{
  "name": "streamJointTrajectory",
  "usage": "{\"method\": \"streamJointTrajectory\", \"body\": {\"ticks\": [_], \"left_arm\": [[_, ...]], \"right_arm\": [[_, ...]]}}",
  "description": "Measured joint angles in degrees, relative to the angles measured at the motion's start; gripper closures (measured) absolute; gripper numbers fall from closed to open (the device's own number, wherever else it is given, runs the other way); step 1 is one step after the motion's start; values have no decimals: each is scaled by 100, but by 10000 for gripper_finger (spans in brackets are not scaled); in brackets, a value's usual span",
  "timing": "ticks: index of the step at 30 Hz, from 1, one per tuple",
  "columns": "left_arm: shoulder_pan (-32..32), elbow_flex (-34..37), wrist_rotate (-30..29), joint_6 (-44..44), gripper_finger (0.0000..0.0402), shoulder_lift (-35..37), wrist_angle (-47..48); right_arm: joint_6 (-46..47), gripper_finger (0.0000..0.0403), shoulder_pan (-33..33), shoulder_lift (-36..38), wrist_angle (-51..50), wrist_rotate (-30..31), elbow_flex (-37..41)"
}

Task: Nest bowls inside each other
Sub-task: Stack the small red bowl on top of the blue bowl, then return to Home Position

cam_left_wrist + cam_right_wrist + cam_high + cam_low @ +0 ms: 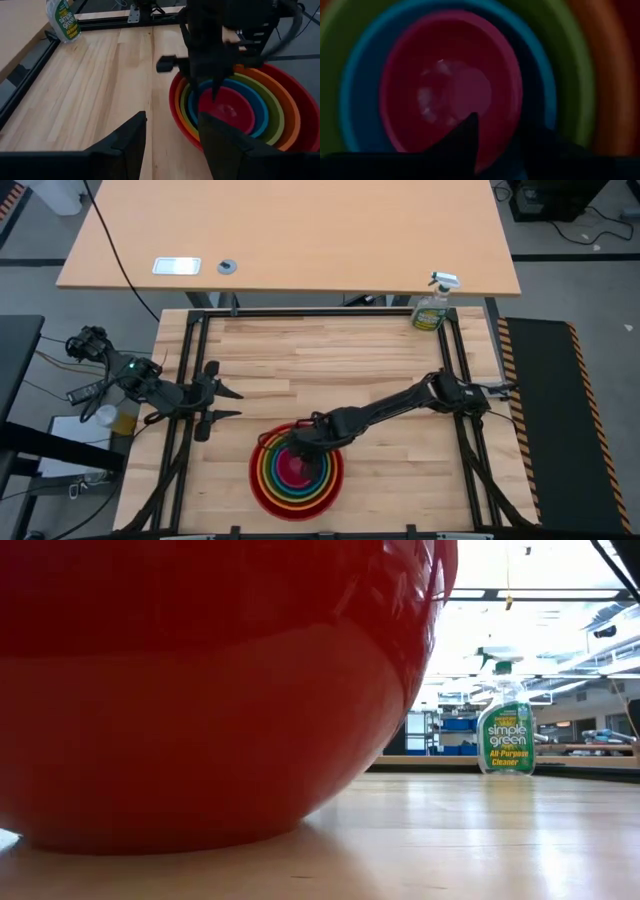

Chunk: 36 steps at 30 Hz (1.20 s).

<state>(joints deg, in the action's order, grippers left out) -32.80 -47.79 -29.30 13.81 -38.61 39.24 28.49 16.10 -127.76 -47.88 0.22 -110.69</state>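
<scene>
The bowls stand nested in one stack near the table's front edge: red (262, 492) outermost, then orange (289, 107), yellow-green (272, 102), blue (259, 107) and magenta-pink (227, 107) innermost. The red bowl (200, 690) rests by its base on the wood. My right gripper (502, 140) points down into the stack, open. One finger (470, 135) is over the pink bowl's inside and the other (540, 145) is outside its rim, over the blue bowl. My left gripper (172, 135) waits open at the table's left edge (232, 404), clear of the stack.
A green spray bottle (432, 308) stands at the table's far right corner, also seen in the low view (506, 720). A black frame rail (190, 370) runs around the wooden top. Bare wood lies between the stack and the far edge.
</scene>
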Motion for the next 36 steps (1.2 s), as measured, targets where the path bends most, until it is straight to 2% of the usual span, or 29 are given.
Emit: {"method": "streamJointTrajectory", "body": {"ticks": [6, 10, 15, 21, 26, 30, 36], "left_arm": [[0, 0, 0, -1, 221, 0, 0], [0, 0, 0, 7, 221, 0, 0], [-1, 14, 0, -64, 221, 0, -71], [-205, 663, -20, -972, 221, 133, -1833], [-199, 1382, -49, -1146, 221, 117, -2726], [-283, 1852, -52, -1108, 221, 130, -3695], [-385, 2525, -47, -1578, 221, 182, -5435]], "right_arm": [[77, 217, 30, 403, -14, 421, 0], [85, 213, 92, 648, -291, 872, -4], [-211, 219, 195, 796, -917, 1827, 0], [-458, 233, 116, 1115, -902, 1912, 254], [-273, 243, 19, 1925, -422, 1933, 1504], [35, 247, -6, 2975, 430, 2110, 2959], [239, 249, -11, 4699, 1867, 2607, 4899]]}}
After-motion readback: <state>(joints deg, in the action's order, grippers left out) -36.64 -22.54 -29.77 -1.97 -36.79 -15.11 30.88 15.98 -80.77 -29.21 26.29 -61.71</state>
